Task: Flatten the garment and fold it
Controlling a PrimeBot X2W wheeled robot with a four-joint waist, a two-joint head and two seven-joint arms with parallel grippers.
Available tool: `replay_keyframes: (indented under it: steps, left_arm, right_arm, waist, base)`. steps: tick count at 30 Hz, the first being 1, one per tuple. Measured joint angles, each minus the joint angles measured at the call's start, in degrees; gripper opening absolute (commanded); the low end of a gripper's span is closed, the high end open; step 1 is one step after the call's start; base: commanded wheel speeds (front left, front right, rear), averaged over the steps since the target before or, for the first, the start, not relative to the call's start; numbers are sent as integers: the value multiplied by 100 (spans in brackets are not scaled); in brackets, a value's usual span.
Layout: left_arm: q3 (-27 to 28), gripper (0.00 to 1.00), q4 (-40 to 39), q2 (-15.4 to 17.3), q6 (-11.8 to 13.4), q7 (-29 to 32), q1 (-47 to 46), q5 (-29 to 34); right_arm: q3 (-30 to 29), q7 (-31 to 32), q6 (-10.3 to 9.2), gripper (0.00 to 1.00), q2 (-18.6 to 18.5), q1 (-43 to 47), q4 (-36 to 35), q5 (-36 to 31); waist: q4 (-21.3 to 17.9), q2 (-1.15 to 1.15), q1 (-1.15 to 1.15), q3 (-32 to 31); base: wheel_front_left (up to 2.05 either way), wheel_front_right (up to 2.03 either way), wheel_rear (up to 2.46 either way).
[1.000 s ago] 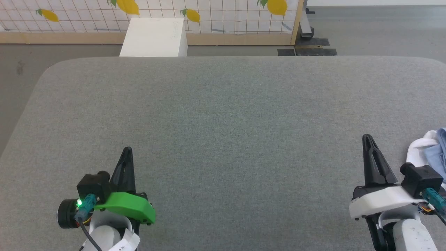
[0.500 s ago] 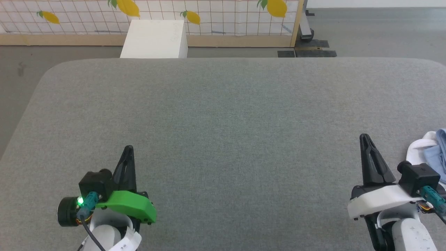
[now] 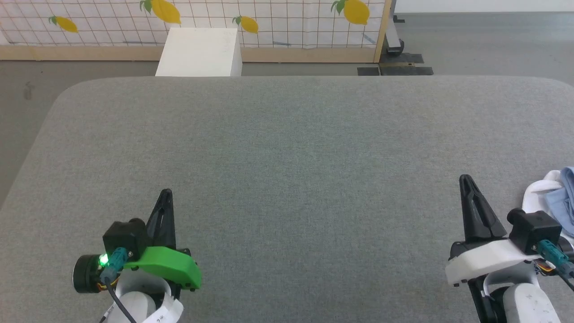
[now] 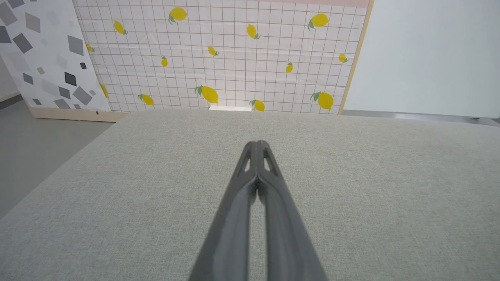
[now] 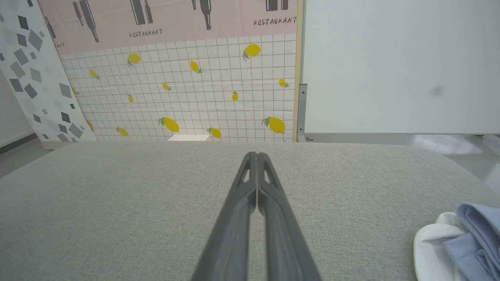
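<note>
L gripper (image 3: 166, 192) & R gripper (image 3: 463, 178) closed, empty; you pinch the garment (image 3: 566, 202), frame lower right, by its white fold: prob. soft, limp.

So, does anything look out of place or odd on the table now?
The garment lies bunched up at the far right of the table, just past the right gripper, partly cut off by the head view. Otherwise nothing stands out.

Grey fabric-covered table with rounded corners (image 3: 287, 148): bare cloth from the left edge across the middle to the far edge, open for passage. Obstacle on it: bunched light blue and white knit garment (image 3: 563, 204) at the right edge, near side. Beyond the far edge: white rectangular box (image 3: 199, 51), then lemon-print gridded panel (image 3: 287, 20).
</note>
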Motion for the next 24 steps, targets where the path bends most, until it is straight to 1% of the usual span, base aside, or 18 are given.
replay_keyframes:
  steps: [18,24]
  left_arm:
    - [42,0,-192,-36,20,211,99,115]
    - [56,0,-259,-46,25,289,163,244]
  right_arm:
    - [68,202,0,0,1,65,-152,-115]
    - [94,259,0,0,1,85,-203,-165]
  waist:
    - [9,0,0,-39]
    - [12,0,0,-53]
  base:
    - [0,0,0]
    - [0,0,0]
